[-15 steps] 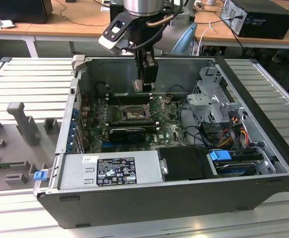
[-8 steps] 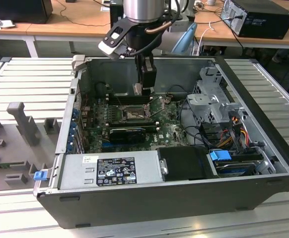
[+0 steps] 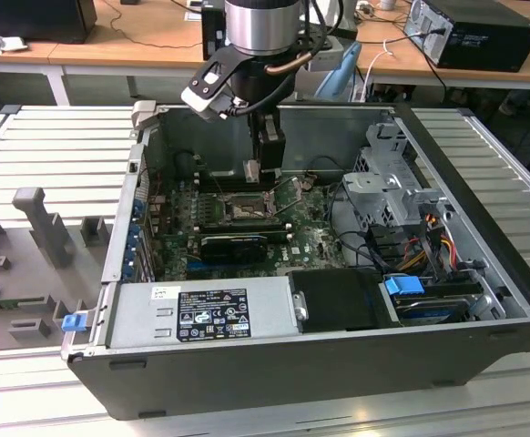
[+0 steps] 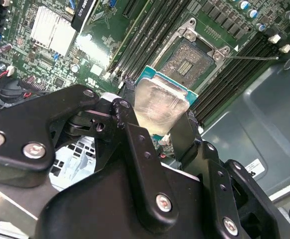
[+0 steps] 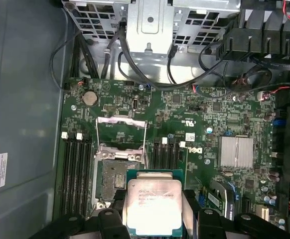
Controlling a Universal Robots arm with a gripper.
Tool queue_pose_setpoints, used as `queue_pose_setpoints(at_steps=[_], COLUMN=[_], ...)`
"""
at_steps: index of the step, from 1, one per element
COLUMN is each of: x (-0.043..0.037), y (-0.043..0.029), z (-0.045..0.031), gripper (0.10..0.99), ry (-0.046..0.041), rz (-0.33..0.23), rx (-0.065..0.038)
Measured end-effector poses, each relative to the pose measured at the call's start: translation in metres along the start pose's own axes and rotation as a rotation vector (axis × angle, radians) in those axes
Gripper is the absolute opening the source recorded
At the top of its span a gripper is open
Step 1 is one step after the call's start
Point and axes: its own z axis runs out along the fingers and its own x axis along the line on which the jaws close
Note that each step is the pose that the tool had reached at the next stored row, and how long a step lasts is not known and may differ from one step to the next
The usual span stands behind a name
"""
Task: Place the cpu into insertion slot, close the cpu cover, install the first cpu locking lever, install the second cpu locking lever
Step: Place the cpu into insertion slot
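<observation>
Close above the insertion slot (image 5: 112,181), the claw (image 5: 154,214) holds the cpu (image 5: 152,199) by two sides. It should be flat, match the corners and go down gently.

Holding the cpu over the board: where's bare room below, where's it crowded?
Near the cpu, the insertion slot lies bare between memory slots, cpu cover raised. A bare grey case panel borders the board. Cables crowd the drive cage.

A ribbed grey metal surface (image 3: 56,146) spreads out to left and right. Grey fixture blocks (image 3: 42,223) stand on its left side. Far behind runs a long wooden desk (image 3: 156,41), carrying a black box (image 3: 474,32) at the right and a dark case (image 3: 37,18) at the left.
</observation>
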Motion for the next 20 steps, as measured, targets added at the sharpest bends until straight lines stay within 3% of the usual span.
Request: queue_pose_setpoints(at_steps=[12, 14, 20], x=[-0.0001, -0.0001, 0.0000], y=[-0.0008, -0.0009, -0.0016], z=[0.0099, 0.0119, 0.0200], gripper=[0.529, 0.529, 0.529], ry=[-0.0002, -0.0106, -0.0189], rz=[0.003, 0.003, 0.037], rx=[0.000, 0.000, 0.001])
